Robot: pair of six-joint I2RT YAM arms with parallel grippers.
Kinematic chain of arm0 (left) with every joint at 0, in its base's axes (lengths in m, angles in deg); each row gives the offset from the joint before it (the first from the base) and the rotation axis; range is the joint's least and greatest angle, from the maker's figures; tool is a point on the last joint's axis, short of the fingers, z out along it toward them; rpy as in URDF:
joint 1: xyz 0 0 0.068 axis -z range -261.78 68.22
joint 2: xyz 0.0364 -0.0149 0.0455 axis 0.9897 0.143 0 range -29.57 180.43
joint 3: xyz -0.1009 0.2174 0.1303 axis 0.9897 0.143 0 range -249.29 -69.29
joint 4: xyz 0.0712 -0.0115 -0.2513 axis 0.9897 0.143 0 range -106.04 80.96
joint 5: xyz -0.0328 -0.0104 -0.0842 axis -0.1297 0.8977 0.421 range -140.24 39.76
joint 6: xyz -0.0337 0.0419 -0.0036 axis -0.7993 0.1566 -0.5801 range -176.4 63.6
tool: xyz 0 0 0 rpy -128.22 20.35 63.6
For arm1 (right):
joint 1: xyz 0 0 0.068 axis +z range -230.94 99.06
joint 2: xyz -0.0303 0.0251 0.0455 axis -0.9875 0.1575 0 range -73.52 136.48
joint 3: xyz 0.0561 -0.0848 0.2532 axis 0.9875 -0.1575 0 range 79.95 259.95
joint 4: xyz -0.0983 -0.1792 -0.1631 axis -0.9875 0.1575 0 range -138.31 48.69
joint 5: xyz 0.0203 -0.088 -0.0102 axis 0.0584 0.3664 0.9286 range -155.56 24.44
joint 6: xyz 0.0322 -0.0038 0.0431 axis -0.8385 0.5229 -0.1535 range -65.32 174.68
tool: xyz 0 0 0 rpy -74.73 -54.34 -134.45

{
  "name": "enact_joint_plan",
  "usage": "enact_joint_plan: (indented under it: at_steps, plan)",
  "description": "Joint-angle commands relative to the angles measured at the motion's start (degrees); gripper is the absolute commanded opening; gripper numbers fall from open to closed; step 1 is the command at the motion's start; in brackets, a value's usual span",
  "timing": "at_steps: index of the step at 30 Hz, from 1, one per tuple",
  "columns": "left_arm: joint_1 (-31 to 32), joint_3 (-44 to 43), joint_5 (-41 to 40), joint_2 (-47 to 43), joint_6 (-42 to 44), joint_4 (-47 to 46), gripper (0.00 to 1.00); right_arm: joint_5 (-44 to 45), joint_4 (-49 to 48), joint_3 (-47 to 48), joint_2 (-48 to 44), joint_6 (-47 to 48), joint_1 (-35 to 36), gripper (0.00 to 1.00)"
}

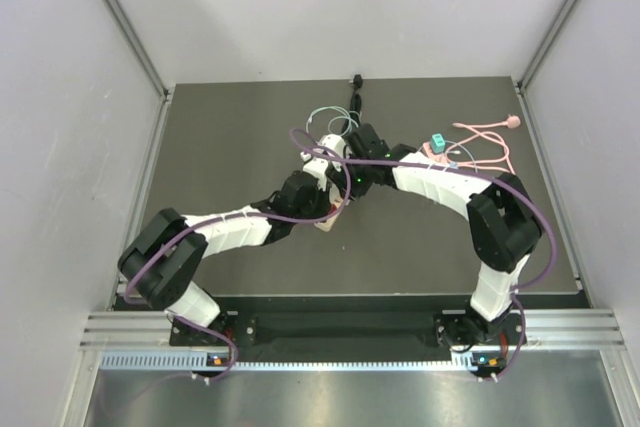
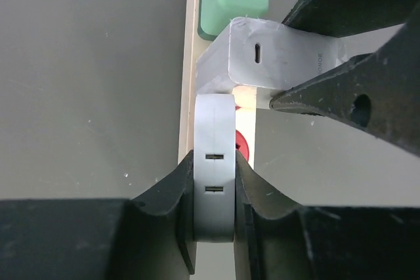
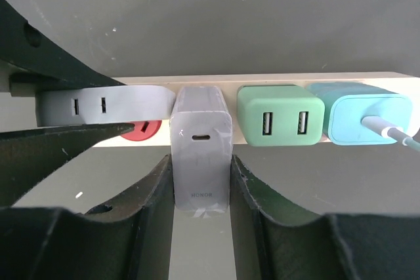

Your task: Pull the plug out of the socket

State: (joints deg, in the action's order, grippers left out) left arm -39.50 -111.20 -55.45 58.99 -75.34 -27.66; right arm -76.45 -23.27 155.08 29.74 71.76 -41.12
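Note:
A cream power strip lies on the dark table and carries several chargers. My left gripper is shut on a rounded grey adapter with two slots, which sits next to the strip's red switch. My right gripper is shut on a grey HONOR charger that sits on the strip. A green two-port charger and a teal charger with a white cable follow to its right. In the top view both grippers meet over the strip, which is mostly hidden.
A pink cable and a small teal plug lie at the back right. A thin white cable and a black cord lie behind the arms. Grey walls enclose the table on three sides.

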Motion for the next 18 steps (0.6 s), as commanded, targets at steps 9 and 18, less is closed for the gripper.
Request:
enact_joint_plan:
  at_steps: [9, 18]
  plan:
    - [1.1, 3.6, 0.9, -7.1, -2.0, -15.3, 0.0, 5.7, -2.4, 1.7, 3.8, -4.2, 0.3, 0.0]
    - [2.8, 2.7, -4.0, -9.5, -6.8, -10.7, 0.0, 7.5, -2.5, 1.8, 5.7, -4.6, 0.3, 0.0]
